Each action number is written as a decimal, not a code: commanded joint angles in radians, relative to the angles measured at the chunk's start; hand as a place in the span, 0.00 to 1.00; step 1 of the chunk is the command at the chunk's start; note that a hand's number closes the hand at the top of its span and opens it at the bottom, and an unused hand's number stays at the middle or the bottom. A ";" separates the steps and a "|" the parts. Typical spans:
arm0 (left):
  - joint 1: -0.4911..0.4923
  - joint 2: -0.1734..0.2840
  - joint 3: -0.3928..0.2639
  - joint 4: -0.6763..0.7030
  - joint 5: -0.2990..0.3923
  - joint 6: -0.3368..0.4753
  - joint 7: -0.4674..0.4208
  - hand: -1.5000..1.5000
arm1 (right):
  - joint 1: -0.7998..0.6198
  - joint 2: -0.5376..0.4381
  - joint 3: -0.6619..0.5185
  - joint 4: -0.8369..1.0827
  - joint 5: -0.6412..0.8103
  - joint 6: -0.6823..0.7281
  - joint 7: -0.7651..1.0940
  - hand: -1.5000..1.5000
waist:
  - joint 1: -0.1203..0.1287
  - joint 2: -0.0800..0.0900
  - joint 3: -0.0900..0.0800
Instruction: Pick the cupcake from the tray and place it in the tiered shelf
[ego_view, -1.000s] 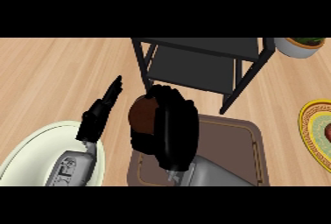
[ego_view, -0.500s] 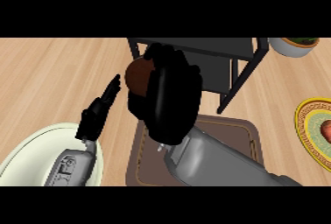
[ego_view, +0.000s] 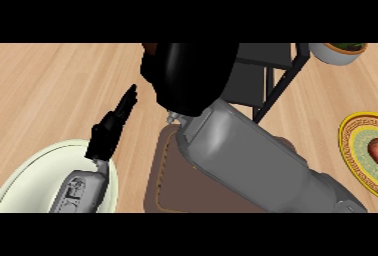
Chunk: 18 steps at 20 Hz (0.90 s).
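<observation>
Since the earlier frame the right hand (ego_view: 190, 75) has risen from the tray (ego_view: 173, 185) to the tiered shelf (ego_view: 284, 80). Its fingers are apparently curling round the mostly hidden cupcake (ego_view: 150, 49). Release is remaining. The left hand (ego_view: 112, 125), fingers straight, is resting left of the tray.

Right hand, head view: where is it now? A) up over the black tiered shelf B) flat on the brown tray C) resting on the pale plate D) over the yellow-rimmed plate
A: the right hand is up at the view's top, covering the black tiered shelf, with its forearm stretched over the brown tray; it is the left hand that shows above the pale plate.
</observation>
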 joint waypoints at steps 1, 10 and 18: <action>-0.023 -0.002 0.005 0.011 -0.004 0.007 -0.003 0.50 | -0.118 0.014 -0.045 0.075 0.034 0.056 0.239 1.00 | -0.002 0.005 0.000; 0.018 0.023 0.023 0.020 0.012 -0.016 -0.048 0.50 | -0.294 0.014 -0.099 0.225 0.043 0.111 0.239 1.00 | -0.013 0.011 0.001; 0.037 0.021 0.011 -0.030 0.005 -0.013 -0.026 0.50 | -0.299 0.014 -0.108 0.385 0.097 0.049 0.208 1.00 | -0.028 0.015 0.004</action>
